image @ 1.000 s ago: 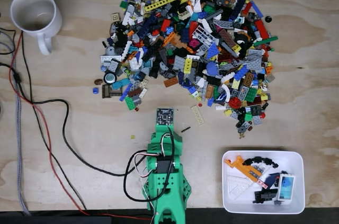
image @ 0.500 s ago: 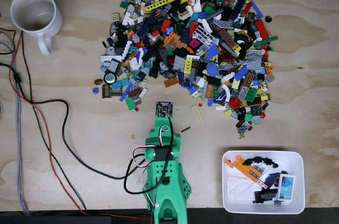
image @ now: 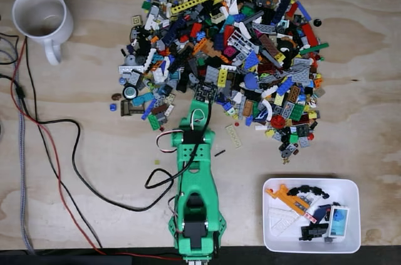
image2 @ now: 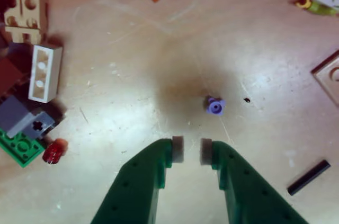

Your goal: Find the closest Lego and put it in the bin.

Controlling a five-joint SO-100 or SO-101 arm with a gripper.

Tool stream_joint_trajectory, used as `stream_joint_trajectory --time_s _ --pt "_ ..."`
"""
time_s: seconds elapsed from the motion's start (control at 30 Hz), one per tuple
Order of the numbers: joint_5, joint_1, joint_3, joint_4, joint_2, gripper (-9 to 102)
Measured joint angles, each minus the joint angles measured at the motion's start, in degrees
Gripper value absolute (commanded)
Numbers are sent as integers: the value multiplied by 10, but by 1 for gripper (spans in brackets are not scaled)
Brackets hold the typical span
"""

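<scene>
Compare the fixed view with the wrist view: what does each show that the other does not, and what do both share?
Fixed view alone: the whole heap of mixed plastic Lego pieces, the white handled ceramic mug, the shallow white rectangular plastic bin holding several pieces, and the green arm.

Wrist view alone: the tool close up, slightly parted with nothing between its pads, a tiny round purple stud ahead of it, and a white two-hole brick.

Both: the pale plywood table and a thin black rod.

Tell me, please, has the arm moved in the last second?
Yes. In the fixed view the arm has stretched up the picture: its tip was short of the Lego pile and now reaches the pile's lower edge.
</scene>
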Motion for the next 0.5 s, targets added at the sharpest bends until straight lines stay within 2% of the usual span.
stream_joint_trajectory --time_s 0.5 --pt "-21 55 -16 -54 -95 10"
